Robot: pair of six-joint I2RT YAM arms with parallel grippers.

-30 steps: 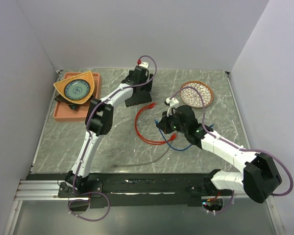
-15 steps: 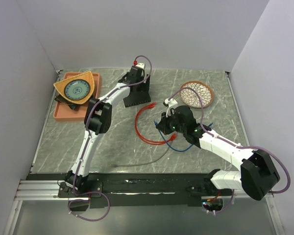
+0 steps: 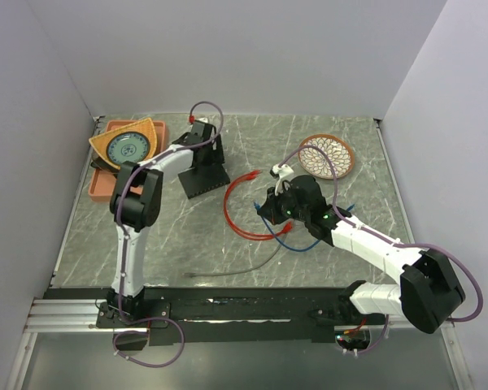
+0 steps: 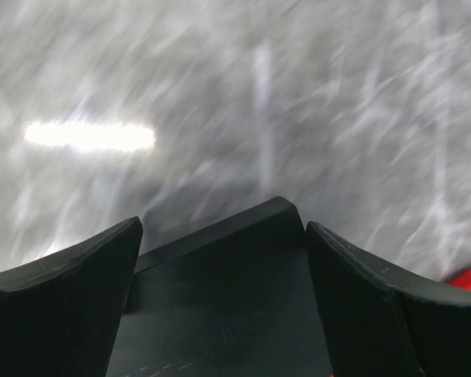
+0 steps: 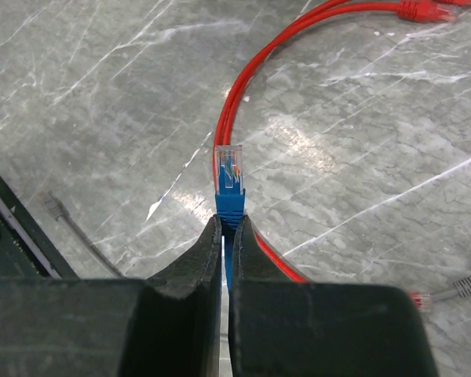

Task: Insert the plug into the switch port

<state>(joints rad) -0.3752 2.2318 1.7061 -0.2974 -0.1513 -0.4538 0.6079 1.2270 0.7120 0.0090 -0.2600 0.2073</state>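
The flat black switch box (image 3: 205,177) lies at the back left of the table. My left gripper (image 3: 202,150) straddles its far end, jaws wide and pressed on both sides. In the left wrist view the box (image 4: 220,298) fills the gap between the fingers of the left gripper (image 4: 224,228). That view is motion-blurred. I cannot make out any single switch port. At the table's middle my right gripper (image 3: 270,203) is shut on the blue plug (image 5: 228,177). The plug's clear tip sticks out past the right gripper (image 5: 228,224), and its blue cable (image 3: 291,241) trails behind.
A red cable (image 3: 234,213) loops between the box and the right gripper, and a grey cable (image 3: 236,270) lies nearer the front. An orange tray (image 3: 102,188) with a triangular plate (image 3: 128,146) stands at the back left. A woven round mat (image 3: 327,156) lies at the back right.
My left gripper has swung leftward and the black box has slid and turned with it. The right gripper with the plug has stayed nearly still.
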